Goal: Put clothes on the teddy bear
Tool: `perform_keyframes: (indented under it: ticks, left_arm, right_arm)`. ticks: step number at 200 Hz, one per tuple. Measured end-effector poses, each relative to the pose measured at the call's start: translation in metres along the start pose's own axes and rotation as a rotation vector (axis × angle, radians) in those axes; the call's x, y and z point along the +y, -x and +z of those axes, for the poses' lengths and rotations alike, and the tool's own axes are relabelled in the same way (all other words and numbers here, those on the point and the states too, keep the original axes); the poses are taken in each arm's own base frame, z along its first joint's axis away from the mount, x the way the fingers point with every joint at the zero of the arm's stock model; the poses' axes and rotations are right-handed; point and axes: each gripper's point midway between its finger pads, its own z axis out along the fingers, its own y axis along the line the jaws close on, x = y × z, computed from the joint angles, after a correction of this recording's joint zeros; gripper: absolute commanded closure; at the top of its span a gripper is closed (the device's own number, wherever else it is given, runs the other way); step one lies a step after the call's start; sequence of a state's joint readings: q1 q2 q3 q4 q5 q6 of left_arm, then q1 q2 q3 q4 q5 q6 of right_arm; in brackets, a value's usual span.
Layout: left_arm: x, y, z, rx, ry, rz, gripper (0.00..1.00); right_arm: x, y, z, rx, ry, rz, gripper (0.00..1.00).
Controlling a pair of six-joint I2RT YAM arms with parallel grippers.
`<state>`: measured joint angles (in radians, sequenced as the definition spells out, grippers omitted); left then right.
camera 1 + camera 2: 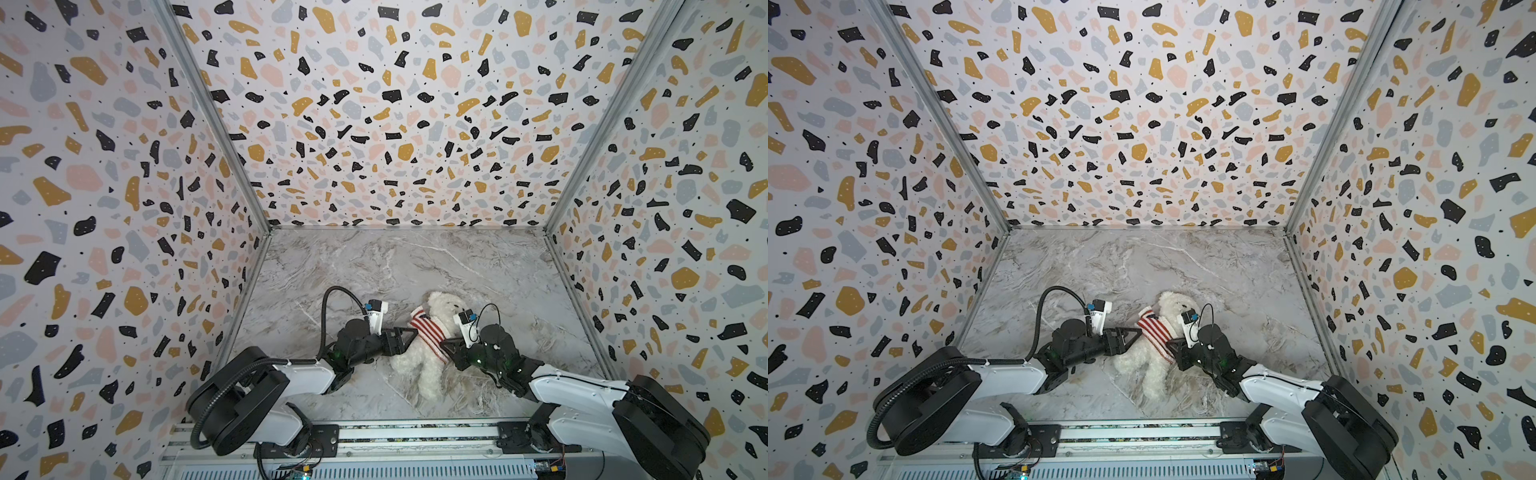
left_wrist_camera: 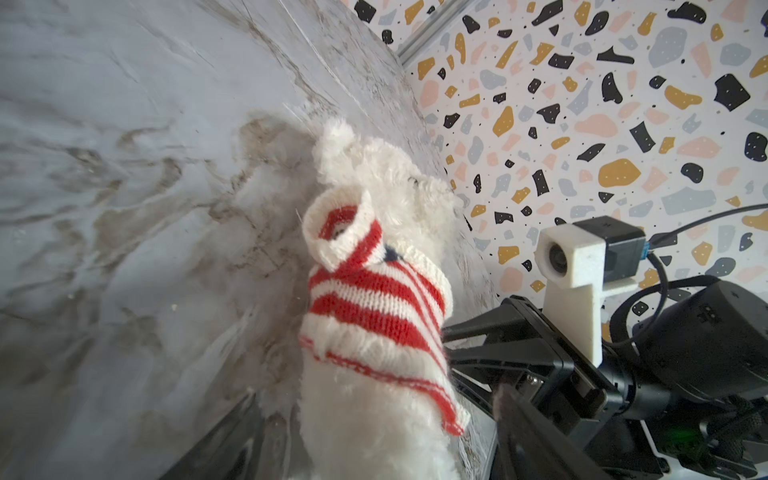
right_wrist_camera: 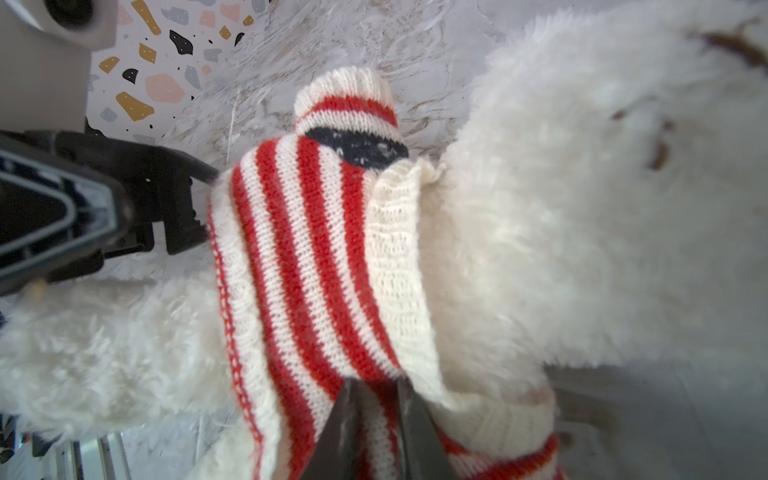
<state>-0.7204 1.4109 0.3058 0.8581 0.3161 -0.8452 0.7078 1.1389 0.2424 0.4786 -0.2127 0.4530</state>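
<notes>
Teddy bear [image 1: 419,370] lies flat on the counter [image 1: 374,266], close to the front edge and roughly midway between the side edges, head toward the back. The red-and-white striped sweater [image 1: 426,328] is over the head and spread flat over the torso, hem down near the tops of the legs. Right fingers [image 3: 419,436] are nearly closed, pinching a fold of the sweater near the neckband. Left fingers [image 2: 528,440] are spread wide and hold nothing, tips just beside the sweater's other edge. The sleeve [image 2: 336,224] on that side looks hollow; can't confirm where the arm is. My read on the risks:

- With only one pinch on and the bear unpinned, a pull from the right probably drags the whole toy across the counter instead of shifting the knit.
- The pinch is on a thin fold, so stretchy knit can creep out of it under load.
- If the arm is trapped under the sweater body, tugging the hem locks it in and leaves the sleeve empty.
- The left side closing from here may take fur along with the knit, or miss the hem.
- The two arms are very close across the torso, so contact is likely if both move inward.
</notes>
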Motion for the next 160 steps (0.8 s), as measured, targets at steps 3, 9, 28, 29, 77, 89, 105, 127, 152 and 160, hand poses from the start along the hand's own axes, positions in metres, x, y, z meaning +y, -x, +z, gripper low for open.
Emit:
perform_keyframes:
  ticks: [3,9,28,29,77,89,105,127,152,160]
  left_arm:
    - [0.000,-0.002,0.001,0.004,0.002,0.000,0.13]
    - [0.001,-0.005,0.001,0.011,0.007,0.000,0.13]
    - [0.001,-0.015,0.005,0.033,0.034,0.012,0.13]
    - [0.001,-0.015,0.005,0.034,0.035,0.014,0.13]
    - [-0.008,-0.031,0.022,0.065,0.046,0.043,0.18]
    - [-0.004,-0.035,0.025,0.069,0.058,0.031,0.23]
    - [0.001,-0.038,0.028,0.064,0.072,0.021,0.30]
    - [0.001,-0.034,0.031,0.037,0.070,0.002,0.41]
    - [-0.002,-0.030,0.033,0.008,0.057,-0.014,0.59]
    - [-0.003,-0.028,0.034,0.000,0.054,-0.019,0.65]
  right_arm:
    - [0.000,0.000,0.000,-0.001,0.000,0.001,0.81]
    - [0.000,0.000,0.000,-0.003,0.001,0.002,0.81]
    - [-0.001,-0.002,-0.001,-0.005,0.002,0.009,0.81]
    - [-0.001,-0.002,-0.001,-0.006,0.002,0.009,0.81]
    - [-0.002,-0.006,-0.004,-0.011,0.004,0.020,0.81]
    - [-0.002,-0.007,-0.004,-0.011,0.004,0.022,0.81]
    - [-0.001,-0.008,-0.004,-0.009,0.007,0.024,0.81]
    - [-0.001,-0.009,-0.004,-0.009,0.008,0.031,0.81]
    - [-0.001,-0.009,-0.003,-0.010,0.009,0.034,0.81]
    - [-0.001,-0.009,-0.003,-0.010,0.008,0.034,0.81]
